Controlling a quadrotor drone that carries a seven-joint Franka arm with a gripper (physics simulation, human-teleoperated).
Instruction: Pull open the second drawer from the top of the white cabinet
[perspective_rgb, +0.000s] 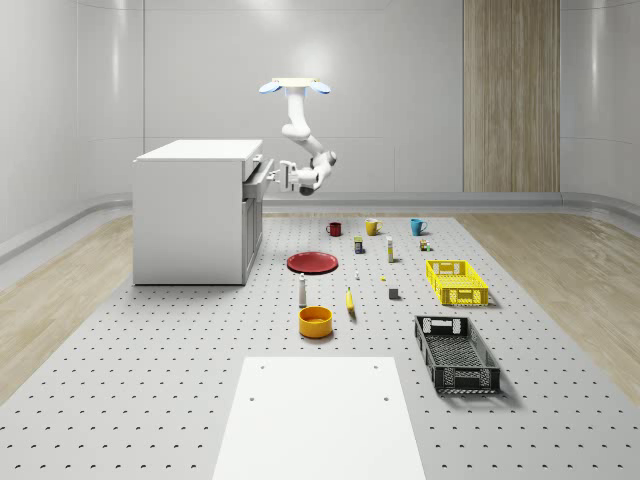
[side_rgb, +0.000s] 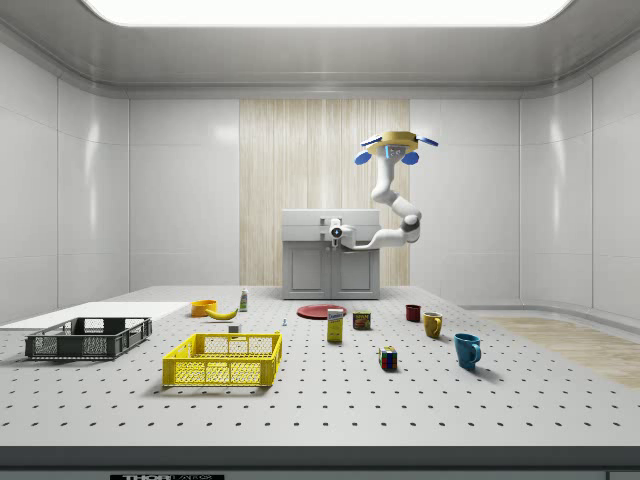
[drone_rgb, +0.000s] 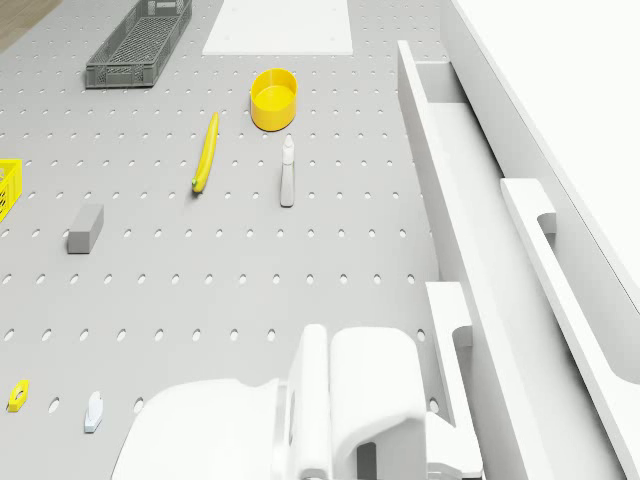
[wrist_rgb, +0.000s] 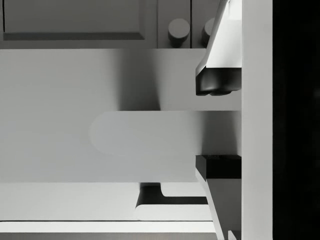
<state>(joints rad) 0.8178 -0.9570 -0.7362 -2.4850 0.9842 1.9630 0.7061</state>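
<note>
The white cabinet (perspective_rgb: 190, 215) stands at the whole-scene view's left. Its second drawer (drone_rgb: 430, 90) sticks out partway beneath the top drawer's front (drone_rgb: 560, 300). The drone (perspective_rgb: 295, 88) hovers higher than the cabinet top, in front of the drawer side, also seen as the drone (side_rgb: 398, 148). The arm bends down to the drawer, putting my gripper (perspective_rgb: 288, 177) at the drawer handle (drone_rgb: 447, 330). In the wrist view my gripper (wrist_rgb: 217, 125) is open, and the handle (wrist_rgb: 150, 139) lies between the fingers. One finger (wrist_rgb: 217, 167) touches it; the other finger (wrist_rgb: 217, 82) stands slightly off it.
On the perforated table below lie a red plate (perspective_rgb: 313, 262), a yellow bowl (perspective_rgb: 315, 321), a banana (drone_rgb: 205, 152), a small bottle (drone_rgb: 287, 172), mugs (perspective_rgb: 372, 227), a yellow crate (perspective_rgb: 457, 281) and a black crate (perspective_rgb: 456, 352). A white sheet (perspective_rgb: 315, 420) lies at the front.
</note>
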